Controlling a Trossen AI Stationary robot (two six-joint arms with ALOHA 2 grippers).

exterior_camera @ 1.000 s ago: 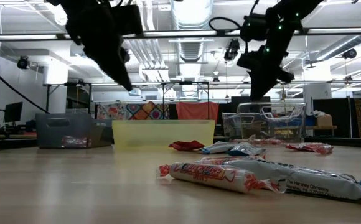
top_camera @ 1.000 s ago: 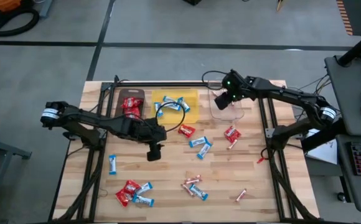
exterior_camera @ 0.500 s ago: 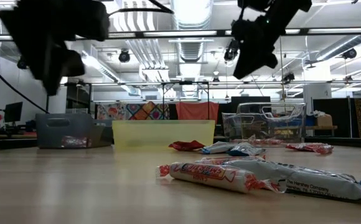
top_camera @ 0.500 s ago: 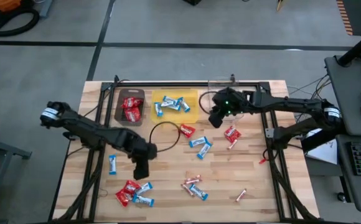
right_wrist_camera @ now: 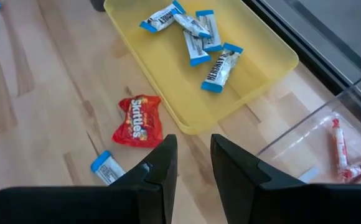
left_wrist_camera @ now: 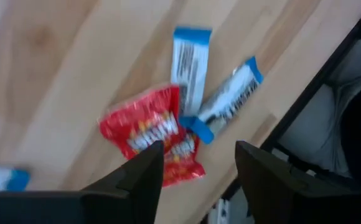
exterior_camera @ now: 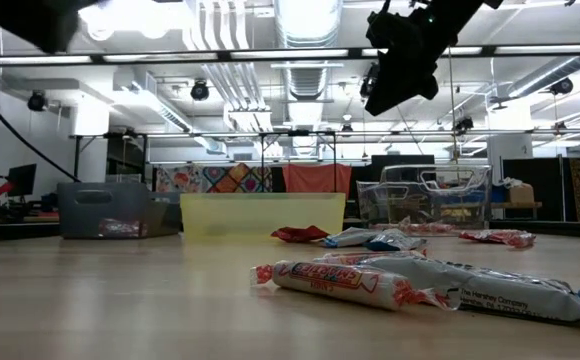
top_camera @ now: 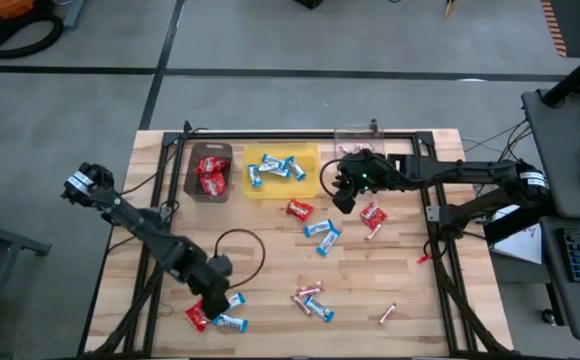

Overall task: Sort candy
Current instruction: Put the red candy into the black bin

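Candy lies loose on the wooden table: a near-left pile (top_camera: 210,312), a red packet (top_camera: 298,210), blue-and-white bars (top_camera: 322,232), another red packet (top_camera: 372,215), and sticks and bars (top_camera: 310,300). My left gripper (top_camera: 213,290) hangs open over the near-left pile. In the left wrist view its fingers stand just above a red packet (left_wrist_camera: 152,134) and two blue bars (left_wrist_camera: 227,102). My right gripper (top_camera: 342,195) hovers open near the yellow bin's near right corner. A red packet (right_wrist_camera: 137,121) lies ahead of it in the right wrist view.
Three bins stand in a row along the far edge. The brown bin (top_camera: 210,170) holds red packets. The yellow bin (top_camera: 282,170) holds blue bars. The clear bin (right_wrist_camera: 330,137) holds pink sticks. A black frame (top_camera: 430,200) borders the table. A single blue bar (top_camera: 181,263) lies at the left.
My left gripper has swept from the table's middle, near the yellow bin, toward the near left corner and down over the candy pile. My right gripper has moved from above the clear bin toward the near edge and slightly left, coming beside the yellow bin's corner.
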